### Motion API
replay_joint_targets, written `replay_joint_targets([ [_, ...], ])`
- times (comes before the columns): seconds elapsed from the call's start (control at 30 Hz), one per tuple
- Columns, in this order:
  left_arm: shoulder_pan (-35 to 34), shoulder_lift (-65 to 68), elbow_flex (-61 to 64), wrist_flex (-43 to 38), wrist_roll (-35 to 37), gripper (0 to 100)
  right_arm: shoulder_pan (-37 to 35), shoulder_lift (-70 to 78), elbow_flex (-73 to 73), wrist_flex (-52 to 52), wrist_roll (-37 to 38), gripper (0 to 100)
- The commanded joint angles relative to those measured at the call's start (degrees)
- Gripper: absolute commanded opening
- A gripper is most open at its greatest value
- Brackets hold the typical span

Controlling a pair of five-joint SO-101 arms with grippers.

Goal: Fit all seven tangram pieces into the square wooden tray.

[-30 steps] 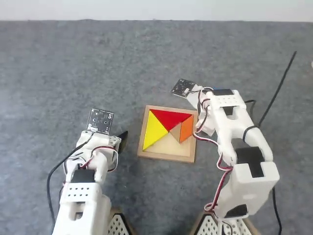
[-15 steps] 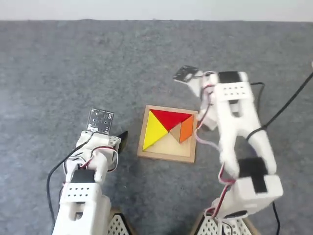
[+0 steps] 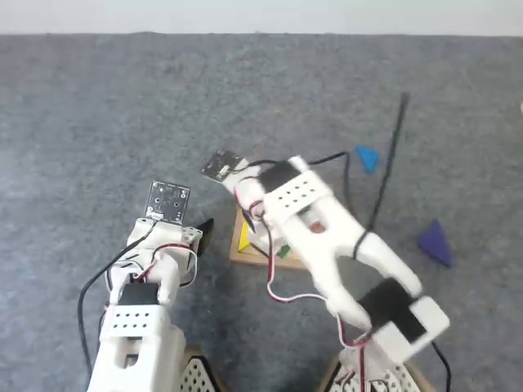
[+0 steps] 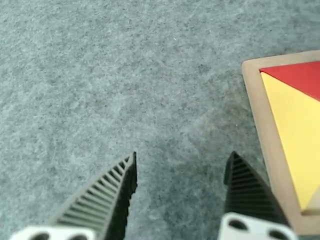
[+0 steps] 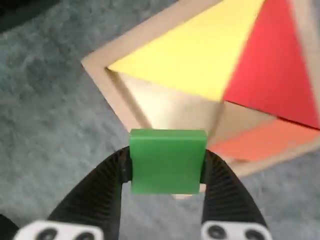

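Note:
The square wooden tray [image 5: 107, 92] holds a yellow triangle [image 5: 200, 55], a red triangle [image 5: 270, 70] and an orange piece [image 5: 265, 140]. My right gripper [image 5: 167, 159] is shut on a green square piece [image 5: 167, 167] just above the tray's near edge. In the high view the right arm [image 3: 310, 212] lies across the tray [image 3: 243, 256], with the green piece [image 3: 283, 251] peeking out beneath it. My left gripper [image 4: 182, 160] stands open over bare carpet just left of the tray [image 4: 255, 100], holding nothing.
A small blue triangle [image 3: 367, 157] lies on the carpet at the back right. A purple triangle [image 3: 435, 242] lies farther right, beside the right arm. The surface is grey carpet all round.
The right arm has swung from the tray's right side leftward across it, now covering most of it. The blue and purple triangles have come into sight. The left arm has not moved.

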Motion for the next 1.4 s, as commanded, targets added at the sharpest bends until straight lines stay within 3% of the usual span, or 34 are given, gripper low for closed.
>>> replay_joint_targets([
  [0.0,-0.2,-1.1,-0.3,-1.3,-0.5,28,-1.6,3.0,-1.1,-4.3,-4.1,9.6],
  [0.33,-0.2,-1.1,-0.3,-1.3,-0.5,28,-1.6,5.5,-1.1,-5.8,-4.3,10.7],
  [0.67,-0.2,-1.1,-0.3,-1.3,-0.5,28,-1.5,5.6,-3.2,-5.1,-2.8,32.5],
  [1.07,-0.2,-1.1,-0.3,-1.3,-0.5,28,-1.2,5.7,-3.0,-3.4,-2.4,32.5],
  [1.37,-0.2,-1.1,-0.3,-1.3,-0.5,28,3.0,6.1,-3.1,-5.8,1.1,32.5],
])
